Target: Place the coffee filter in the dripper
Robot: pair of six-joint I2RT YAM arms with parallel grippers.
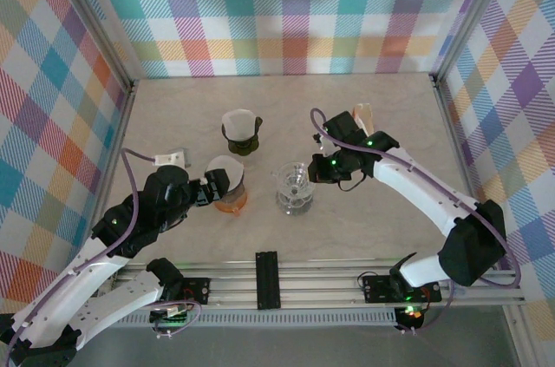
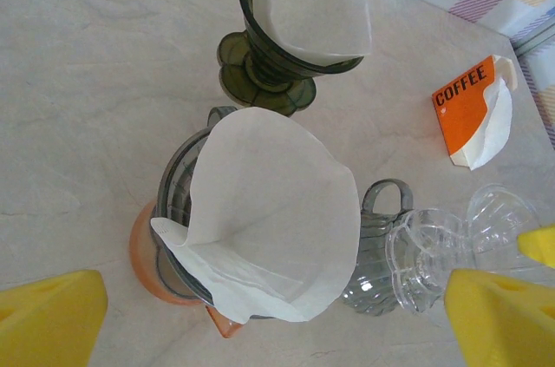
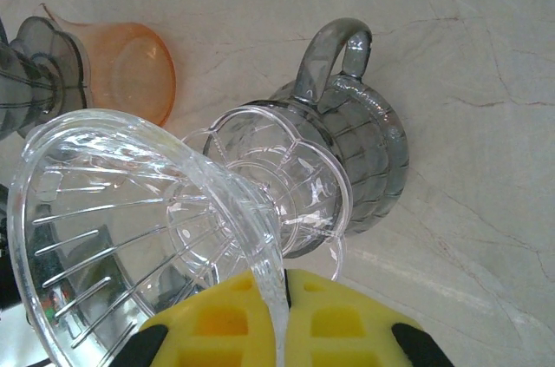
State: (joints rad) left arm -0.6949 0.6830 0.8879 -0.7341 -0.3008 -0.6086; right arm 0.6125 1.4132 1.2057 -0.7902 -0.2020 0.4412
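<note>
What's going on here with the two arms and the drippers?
The right gripper is shut on the rim of the clear dripper, which stands on a grey mug and has no filter in it. The left gripper hangs open over the orange-based dripper, where a paper filter already sits loosely. The green dripper behind also holds a filter.

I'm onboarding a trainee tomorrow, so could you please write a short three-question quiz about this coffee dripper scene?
1. Fill in: the left gripper is ____, near the paper filter in the orange-based dripper.
2. True or false: the clear dripper already holds a filter.
3. The right gripper is shut on: A) the paper filter B) the clear dripper's rim C) the orange-based dripper.
Key: 1 open; 2 false; 3 B.
</note>
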